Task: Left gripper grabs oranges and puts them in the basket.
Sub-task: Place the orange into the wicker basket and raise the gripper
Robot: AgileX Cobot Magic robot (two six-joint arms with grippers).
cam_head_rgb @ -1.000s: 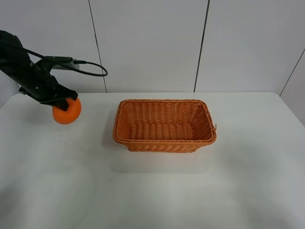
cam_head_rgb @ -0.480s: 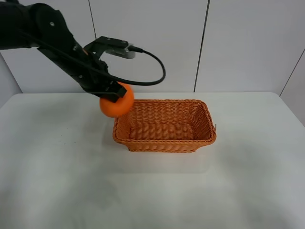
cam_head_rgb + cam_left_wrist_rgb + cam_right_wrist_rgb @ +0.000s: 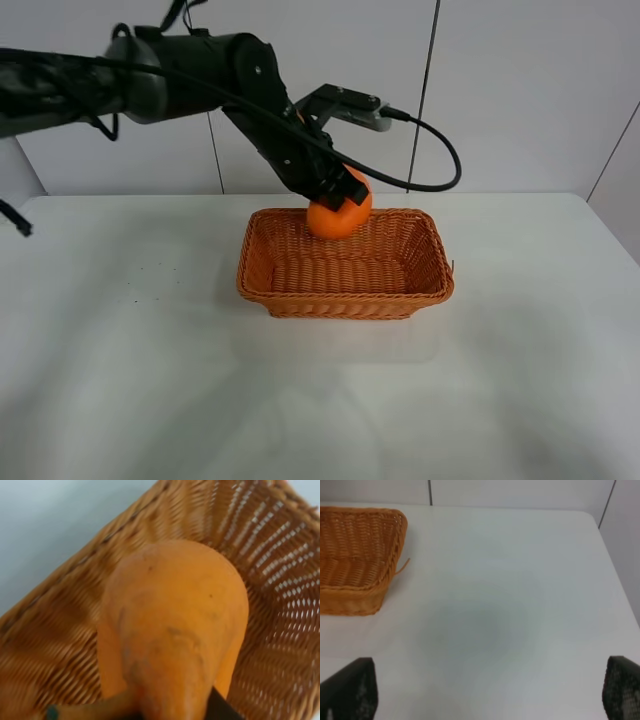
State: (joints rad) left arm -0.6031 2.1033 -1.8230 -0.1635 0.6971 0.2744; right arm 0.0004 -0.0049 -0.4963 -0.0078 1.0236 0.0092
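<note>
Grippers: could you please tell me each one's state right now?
Left gripper: shut on the orange, above the basket.
Right gripper: open, holding nothing.

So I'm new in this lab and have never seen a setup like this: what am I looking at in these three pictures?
It is a robot with two black arms, each ending in an end effector that pinches things. The wide picture comes from a camera mounted high, looking down on a white table. There the left end effector holds an orange over a wicker basket, not yet let go. The close-up comes from a camera on that arm's wrist, so the orange fills it, with basket weave behind. The last comes from the other wrist: the right end effector is open and empty, its two dark fingertips wide apart, with the table and one end of the basket beyond.
</note>
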